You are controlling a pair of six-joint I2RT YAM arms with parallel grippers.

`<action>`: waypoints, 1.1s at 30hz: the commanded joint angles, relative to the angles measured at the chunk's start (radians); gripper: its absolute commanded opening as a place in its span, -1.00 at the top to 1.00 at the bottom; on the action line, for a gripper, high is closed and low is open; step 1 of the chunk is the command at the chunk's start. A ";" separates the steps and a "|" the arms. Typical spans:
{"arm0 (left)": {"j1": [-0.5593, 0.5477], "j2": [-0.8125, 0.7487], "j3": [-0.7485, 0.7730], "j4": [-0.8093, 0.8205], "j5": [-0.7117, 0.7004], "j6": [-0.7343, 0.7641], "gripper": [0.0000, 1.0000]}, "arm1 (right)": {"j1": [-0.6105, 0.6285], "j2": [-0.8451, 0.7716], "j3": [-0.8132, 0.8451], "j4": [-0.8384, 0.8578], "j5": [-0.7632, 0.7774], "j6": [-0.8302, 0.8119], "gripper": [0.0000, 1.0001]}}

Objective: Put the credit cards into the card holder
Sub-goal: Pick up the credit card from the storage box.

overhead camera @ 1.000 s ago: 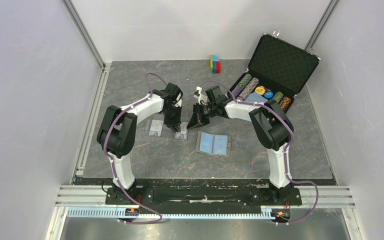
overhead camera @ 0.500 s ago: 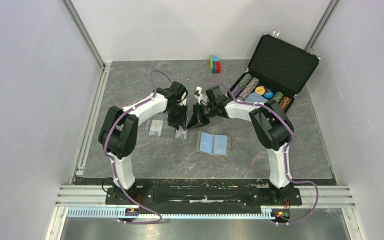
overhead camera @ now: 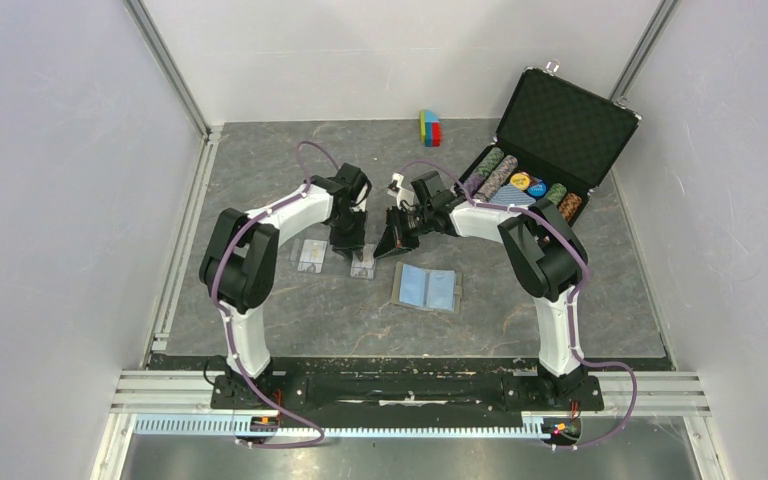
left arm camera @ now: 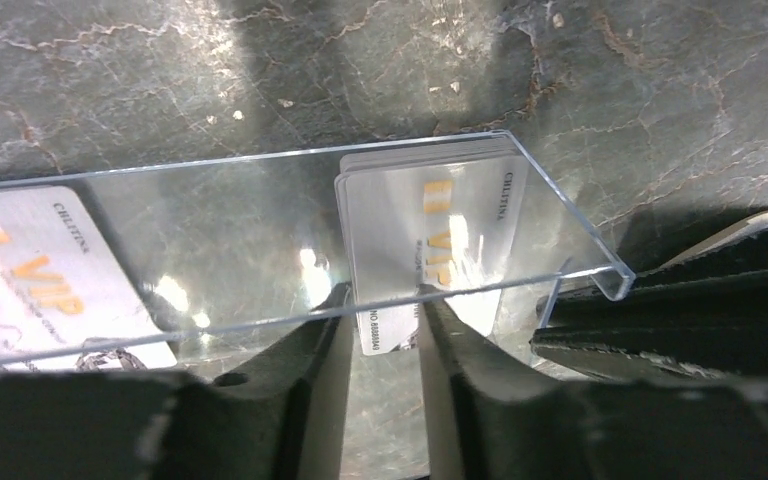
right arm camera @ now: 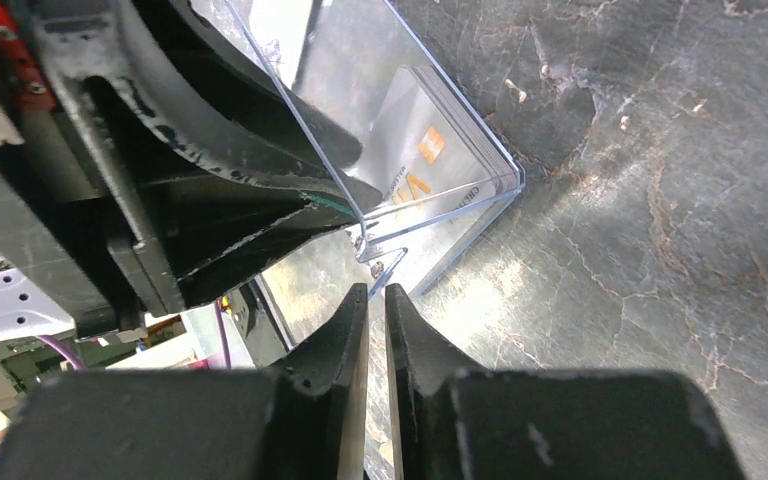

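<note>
**Step in hand (my judgement):** lifting a card out of the clear case [left arm camera: 260, 240]. No card has reached the card holder [overhead camera: 427, 288]. It lies open, blue lining up, to the near side of the right pincer [right arm camera: 375, 295] and well apart from the left pincer [left arm camera: 381, 305].

**Left pincer:** the fingers are parted by a gap narrower than a card, and I cannot confirm that they hold anything. The credit cards [left arm camera: 430, 220] sit as a stack inside the case, directly ahead of its tips, and the stack's near edge shows in the gap. A second pile [left arm camera: 35, 270] lies in the same case, off to this pincer's left.

**Right pincer:** almost closed, with only a thin slit between the fingers. Its tips are at the corner of the case's end wall. I cannot tell whether the wall is nipped in the slit or merely touched.

**Next move (my estimate):**
- The left pincer must take one card by its near edge, not the whole stack or the case wall.
- The right pincer must keep the case from sliding.
- I then carry the card to the holder beside the right pincer.

**View differences:**
- **Overhead view:** it alone shows the holder and both arms meeting over the case, but not the finger gaps.
- **Left wrist view:** it alone shows both piles and their print.
- **Right wrist view:** it alone shows the slit at the case corner.
</note>
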 commanded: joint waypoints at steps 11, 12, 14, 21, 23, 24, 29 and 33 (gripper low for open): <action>0.002 -0.004 -0.010 0.052 0.089 -0.025 0.66 | 0.006 -0.015 -0.022 -0.039 0.008 -0.045 0.78; 0.002 -0.010 -0.008 0.052 0.089 -0.028 0.66 | 0.005 -0.014 -0.022 -0.040 0.008 -0.046 0.77; 0.001 -0.026 -0.003 0.052 0.090 -0.035 0.66 | 0.005 -0.013 -0.022 -0.040 0.007 -0.046 0.77; -0.001 -0.054 0.006 0.052 0.101 -0.044 0.67 | 0.005 -0.013 -0.029 -0.041 0.008 -0.047 0.77; -0.001 -0.059 0.006 0.051 0.104 -0.044 0.67 | 0.005 -0.013 -0.031 -0.043 0.010 -0.047 0.77; -0.001 -0.063 0.006 0.051 0.107 -0.045 0.68 | 0.005 -0.013 -0.030 -0.042 0.011 -0.048 0.77; -0.004 -0.092 0.004 0.051 0.106 -0.054 0.68 | 0.005 -0.011 -0.033 -0.042 0.012 -0.049 0.76; -0.005 -0.107 0.007 0.052 0.120 -0.064 0.67 | 0.005 -0.011 -0.033 -0.042 0.013 -0.050 0.76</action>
